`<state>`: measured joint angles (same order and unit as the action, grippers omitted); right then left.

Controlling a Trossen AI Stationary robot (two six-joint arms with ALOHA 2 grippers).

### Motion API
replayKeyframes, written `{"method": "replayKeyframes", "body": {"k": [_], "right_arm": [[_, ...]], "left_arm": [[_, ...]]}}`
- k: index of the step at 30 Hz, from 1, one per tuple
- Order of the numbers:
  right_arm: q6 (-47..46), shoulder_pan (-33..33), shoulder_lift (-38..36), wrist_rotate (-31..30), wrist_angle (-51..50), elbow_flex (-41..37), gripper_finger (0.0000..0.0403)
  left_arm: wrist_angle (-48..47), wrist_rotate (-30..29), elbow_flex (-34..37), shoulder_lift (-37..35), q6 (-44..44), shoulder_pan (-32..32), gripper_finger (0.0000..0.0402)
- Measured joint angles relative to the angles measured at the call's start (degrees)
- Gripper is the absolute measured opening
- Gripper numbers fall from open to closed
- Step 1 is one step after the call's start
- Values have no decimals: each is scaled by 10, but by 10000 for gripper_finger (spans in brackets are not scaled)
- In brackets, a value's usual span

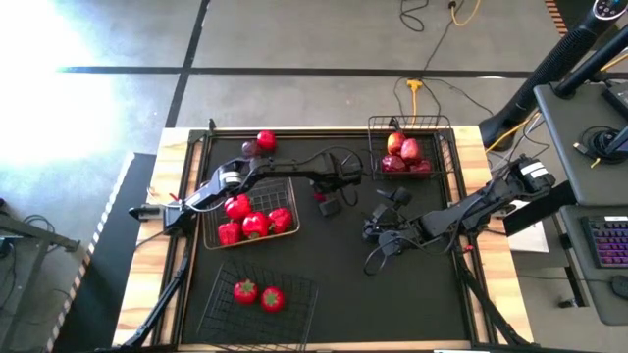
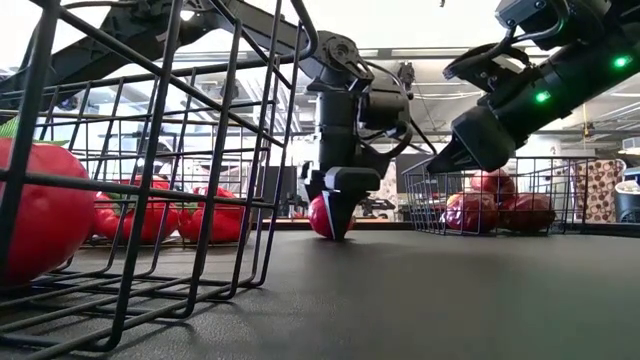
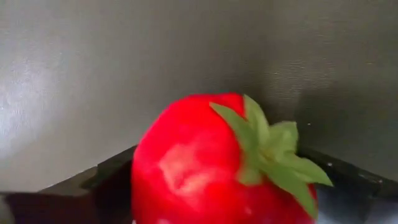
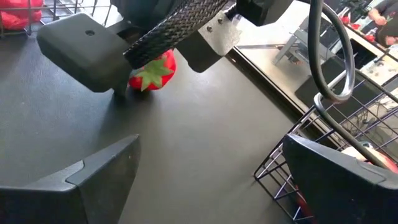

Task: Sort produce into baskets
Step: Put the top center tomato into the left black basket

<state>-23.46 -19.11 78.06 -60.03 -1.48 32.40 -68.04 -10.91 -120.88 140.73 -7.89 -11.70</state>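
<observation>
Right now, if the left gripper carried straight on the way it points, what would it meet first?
The left gripper points down at the mat with its fingers on either side of a green-topped tomato. It would probably meet that tomato first, then the black mat right under it.

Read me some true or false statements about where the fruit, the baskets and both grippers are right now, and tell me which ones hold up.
1. The left gripper is down at a tomato on the mat. True.
2. The basket of apples sits nearest the left arm. False: it is at the far right, by the right arm.
3. The near basket holds two tomatoes. True.
4. The right gripper holds an apple. False: it is open and holds nothing.
5. The basket of peppers is empty. False: several peppers lie inside.
</observation>
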Motion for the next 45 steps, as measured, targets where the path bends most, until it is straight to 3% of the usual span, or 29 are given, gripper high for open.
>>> {"method": "replayKeyframes", "body": {"k": [5,10,16,19,22,26,36,45], "right_arm": [[1,0,0,0,2,0,384],[1,0,0,0,3,0,384],[2,0,0,-25,5,-8,384],[0,0,0,-44,5,-14,384],[0,0,0,-45,5,-18,384],[0,0,0,-45,19,-20,384],[-6,0,0,-43,39,-22,384],[-30,6,0,-43,41,-22,384]], "left_arm": [[-2,-6,-9,1,-3,7,269],[-17,-8,-35,2,-25,15,269],[-145,-30,-138,2,-66,61,269],[-179,-56,-113,-40,-95,91,269],[-220,-78,-87,-89,-171,120,269],[-205,-95,-47,-155,-260,171,269],[-222,-206,-34,-256,-458,366,269],[-207,-97,8,-266,-715,523,287]]}}
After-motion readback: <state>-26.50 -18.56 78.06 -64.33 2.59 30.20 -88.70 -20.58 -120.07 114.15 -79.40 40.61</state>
